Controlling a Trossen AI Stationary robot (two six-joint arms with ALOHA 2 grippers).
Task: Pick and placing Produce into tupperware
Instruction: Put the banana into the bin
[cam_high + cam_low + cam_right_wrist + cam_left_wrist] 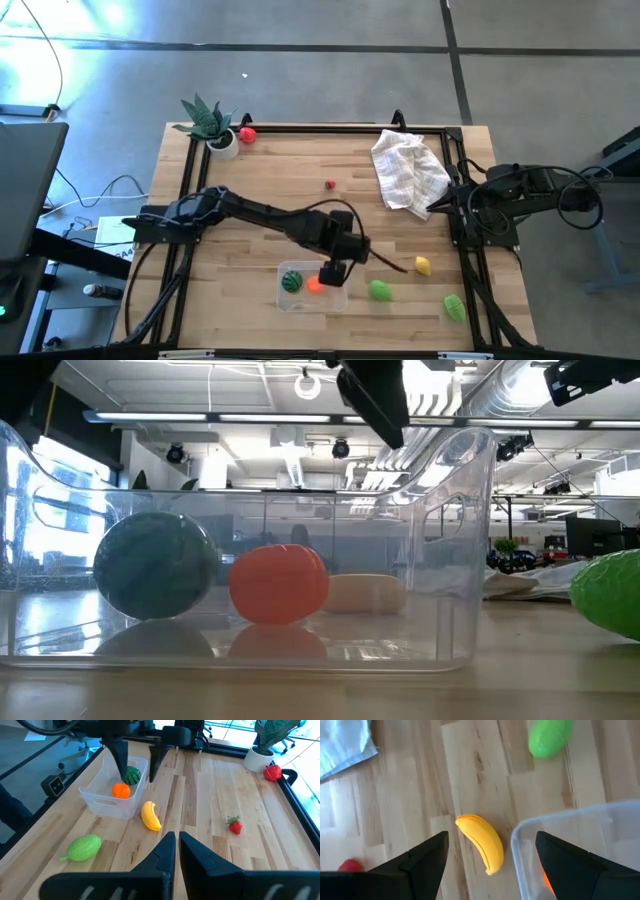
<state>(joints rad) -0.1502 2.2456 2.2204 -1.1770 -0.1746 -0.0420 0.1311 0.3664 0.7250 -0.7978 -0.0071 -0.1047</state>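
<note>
Table (250,200): light wooden butcher-block top with a black frame around its edge, seen from above.
Tupperware (300,297): clear rectangular container near the front edge of the table, slightly left of centre.
Inside the tupperware: 2 toys, a dark green striped watermelon (291,281) and an orange fruit (316,284) side by side.
Left gripper (136,764): reaches in from the left side and hovers above the right end of the tupperware, its 2 dark fingers spread wide with nothing between them.
Banana (150,815): yellow, lying on the wood just beside the tupperware's long back wall, outside it.
Green produce: 1 bumpy green piece (380,291) on the table to the right of the tupperware; another green piece (455,306) farther right near the front corner.
Lemon (423,265): yellow, right of centre, well apart from the tupperware.
Strawberry (330,184): small, red, mid-table.
Red fruit (247,135): at the back left corner, next to a spiky potted plant (208,122).
Cloth (408,170): white, checked, crumpled at the back right.
Right gripper (177,850): parked at the right edge of the table, fingers pressed together, holding nothing.
</note>
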